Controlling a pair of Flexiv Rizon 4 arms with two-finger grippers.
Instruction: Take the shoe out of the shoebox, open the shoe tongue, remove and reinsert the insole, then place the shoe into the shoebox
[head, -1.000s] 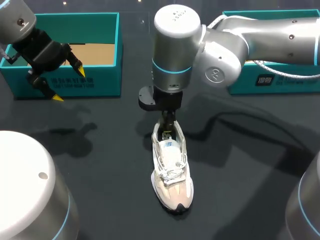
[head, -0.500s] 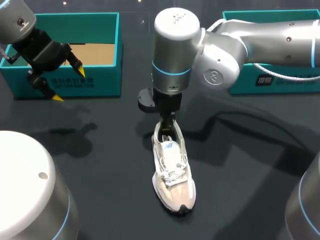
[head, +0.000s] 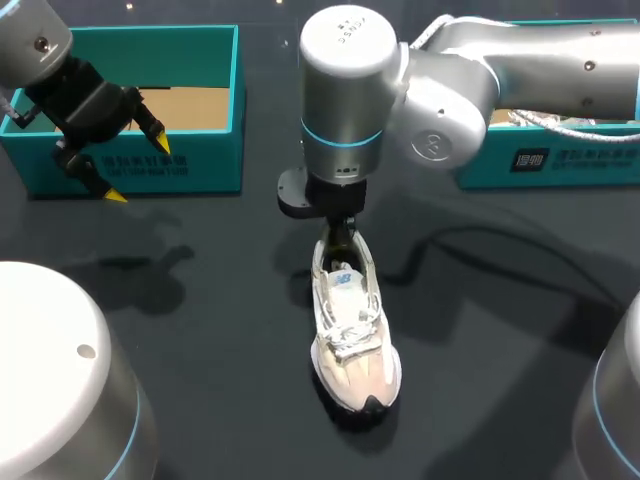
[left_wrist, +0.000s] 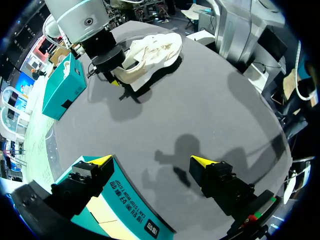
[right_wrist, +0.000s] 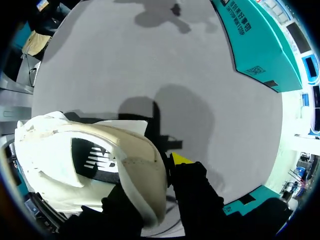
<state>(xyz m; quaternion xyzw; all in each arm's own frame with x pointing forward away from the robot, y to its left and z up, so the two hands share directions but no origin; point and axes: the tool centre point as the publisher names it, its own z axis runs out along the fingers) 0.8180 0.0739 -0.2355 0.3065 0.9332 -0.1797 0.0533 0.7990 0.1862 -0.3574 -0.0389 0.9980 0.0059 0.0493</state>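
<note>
A white and beige shoe (head: 355, 340) is at the table's middle, toe toward the front edge. My right gripper (head: 340, 245) comes straight down onto its heel. In the right wrist view the gripper (right_wrist: 159, 170) is shut on the shoe (right_wrist: 100, 150): the heel rim sits between one finger inside and one yellow-tipped finger (right_wrist: 180, 159) outside. The open teal shoebox (head: 200, 165) stands at the back left. My left gripper (head: 138, 170) hangs open over its front wall, holding nothing. The left wrist view shows this gripper (left_wrist: 150, 161) above the box edge (left_wrist: 125, 200), the shoe (left_wrist: 150, 50) far ahead.
A second teal box (head: 560, 165) stands at the back right, behind my right arm's elbow, with white laces or paper showing inside. Dark bare table surrounds the shoe on all sides.
My right gripper's fingers have closed on the shoe's heel rim. The shoe has shifted slightly right and toward the front, and looks a little raised. The left arm has not moved.
</note>
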